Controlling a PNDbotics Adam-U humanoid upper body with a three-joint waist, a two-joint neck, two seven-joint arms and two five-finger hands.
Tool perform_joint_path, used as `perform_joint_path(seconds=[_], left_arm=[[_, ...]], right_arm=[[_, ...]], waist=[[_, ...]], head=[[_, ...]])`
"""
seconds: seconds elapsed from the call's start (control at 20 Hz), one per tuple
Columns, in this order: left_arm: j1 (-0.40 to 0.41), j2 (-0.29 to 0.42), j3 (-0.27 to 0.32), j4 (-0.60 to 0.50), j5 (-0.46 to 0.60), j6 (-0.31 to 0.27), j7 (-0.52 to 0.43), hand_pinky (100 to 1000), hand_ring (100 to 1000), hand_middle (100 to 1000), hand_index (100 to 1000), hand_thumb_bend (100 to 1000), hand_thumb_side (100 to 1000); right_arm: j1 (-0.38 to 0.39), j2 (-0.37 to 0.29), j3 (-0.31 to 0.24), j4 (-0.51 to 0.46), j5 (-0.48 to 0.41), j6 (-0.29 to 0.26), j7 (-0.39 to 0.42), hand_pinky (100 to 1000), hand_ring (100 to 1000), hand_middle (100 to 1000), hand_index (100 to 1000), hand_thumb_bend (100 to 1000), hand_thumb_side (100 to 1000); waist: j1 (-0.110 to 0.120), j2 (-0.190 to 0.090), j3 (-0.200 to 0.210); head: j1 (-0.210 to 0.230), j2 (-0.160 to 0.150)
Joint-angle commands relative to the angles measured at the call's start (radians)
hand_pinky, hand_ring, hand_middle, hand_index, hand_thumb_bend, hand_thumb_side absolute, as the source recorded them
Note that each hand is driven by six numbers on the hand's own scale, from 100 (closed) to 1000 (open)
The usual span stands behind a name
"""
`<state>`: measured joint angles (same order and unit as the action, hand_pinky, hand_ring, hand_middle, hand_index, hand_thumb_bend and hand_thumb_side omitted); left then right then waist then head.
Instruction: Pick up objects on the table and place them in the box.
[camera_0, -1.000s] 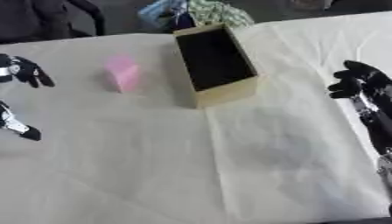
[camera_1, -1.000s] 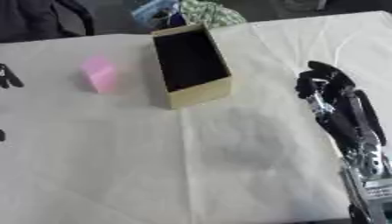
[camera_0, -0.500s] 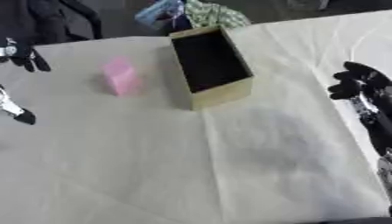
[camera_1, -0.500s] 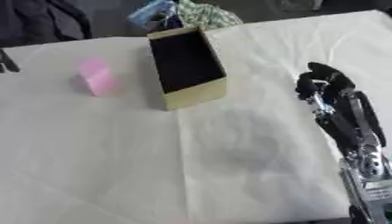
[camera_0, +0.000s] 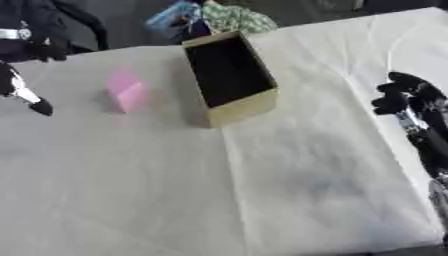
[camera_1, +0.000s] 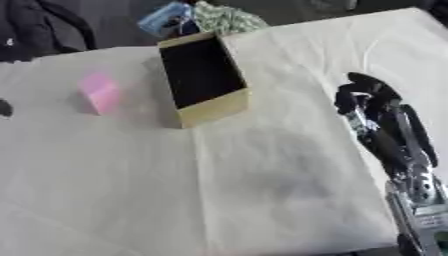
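A pink block (camera_0: 127, 92) lies on the cream tablecloth, left of an open tan cardboard box (camera_0: 243, 106) whose dark inside looks empty. My left hand (camera_0: 24, 92) shows only partly at the far left edge, its fingers spread and holding nothing, well to the left of the pink block. At the right edge of the table my right hand (camera_1: 369, 96) hovers with fingers up and relaxed, nothing in it, well to the right of the box.
The cream cloth (camera_0: 175, 190) covers the whole table, with creases down the middle. Beyond the far edge lie a blue thing (camera_0: 175, 15) and a green patterned bundle (camera_0: 234, 19). Dark shapes (camera_0: 44, 25) stand at the back left.
My left hand has moved away from me along the left edge. The right hand has hardly moved. The pictures have shifted slightly.
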<state>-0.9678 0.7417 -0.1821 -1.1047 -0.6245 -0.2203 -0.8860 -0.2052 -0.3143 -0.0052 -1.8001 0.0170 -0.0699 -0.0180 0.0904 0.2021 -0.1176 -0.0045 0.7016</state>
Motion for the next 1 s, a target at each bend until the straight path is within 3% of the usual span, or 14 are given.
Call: perform_joint_path(seconds=[0.05, 0.45, 1.0], left_arm=[[-0.057, -0.023, 0.001, 0.07, -0.051, -0.035, -0.021, 832, 774, 756, 824, 866, 425], [-0.113, -0.113, 0.047, 0.225, -0.174, -0.039, -0.008, 829, 772, 752, 826, 862, 425], [-0.122, -0.144, 0.11, 0.326, -0.289, 0.014, 0.093, 818, 756, 734, 836, 849, 429]], right_arm=[[-0.007, -0.024, 0.002, -0.008, 0.002, -0.001, 0.002, 646, 649, 688, 852, 486, 652], [-0.011, -0.024, 0.005, -0.009, 0.002, -0.001, 0.005, 646, 649, 687, 852, 486, 653], [-0.02, -0.025, 0.008, -0.01, 0.001, -0.001, 0.01, 646, 649, 686, 852, 482, 657]], waist=[[-0.001, -0.02, -0.006], [0.003, -0.019, -0.038], [0.01, -0.009, -0.072]], head=[[-0.003, -0.006], [0.001, -0.013], [0.008, -0.021]])
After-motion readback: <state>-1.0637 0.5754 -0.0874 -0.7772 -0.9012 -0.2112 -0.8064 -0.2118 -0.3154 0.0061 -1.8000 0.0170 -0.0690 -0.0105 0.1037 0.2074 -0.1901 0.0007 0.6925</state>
